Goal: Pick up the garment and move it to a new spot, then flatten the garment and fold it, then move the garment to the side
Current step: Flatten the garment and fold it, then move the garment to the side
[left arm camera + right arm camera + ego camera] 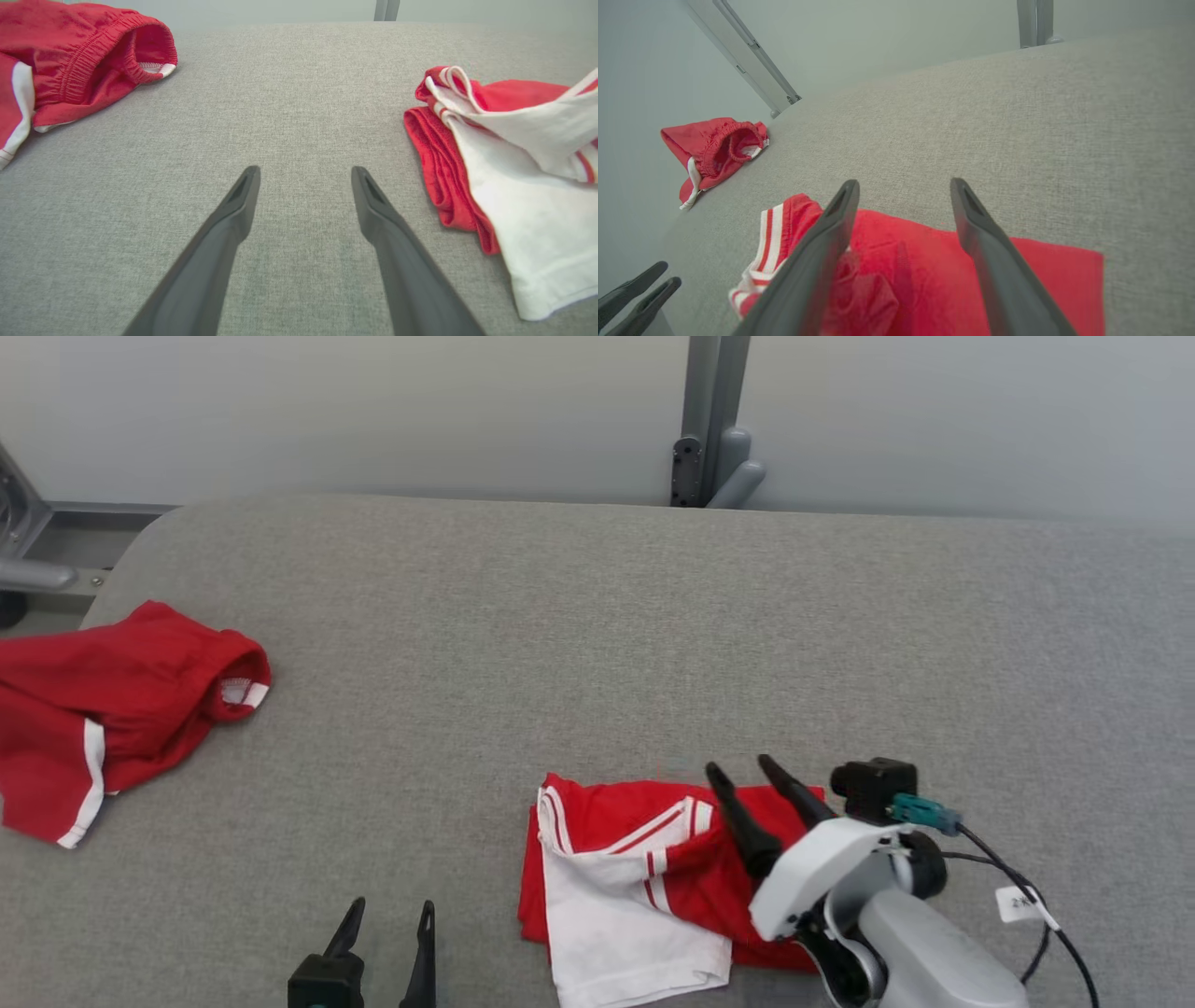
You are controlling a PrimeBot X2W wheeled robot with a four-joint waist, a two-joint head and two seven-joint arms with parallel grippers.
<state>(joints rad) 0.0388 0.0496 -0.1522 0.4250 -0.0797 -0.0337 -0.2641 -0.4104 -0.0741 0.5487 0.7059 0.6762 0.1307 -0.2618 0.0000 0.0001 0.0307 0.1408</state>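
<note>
Jaws apart, the right gripper [740, 765] hangs over the garment [625, 887], which lies rumpled on the near right of the table [597, 616]. The left gripper [392, 905], also spread, hovers to its left. Flattening probably works best by pinching one outer edge, not the bunched middle.

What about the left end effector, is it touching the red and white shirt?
Apart. The left wrist view shows a strip of bare gray table between the left end effector and the shirt.
</note>
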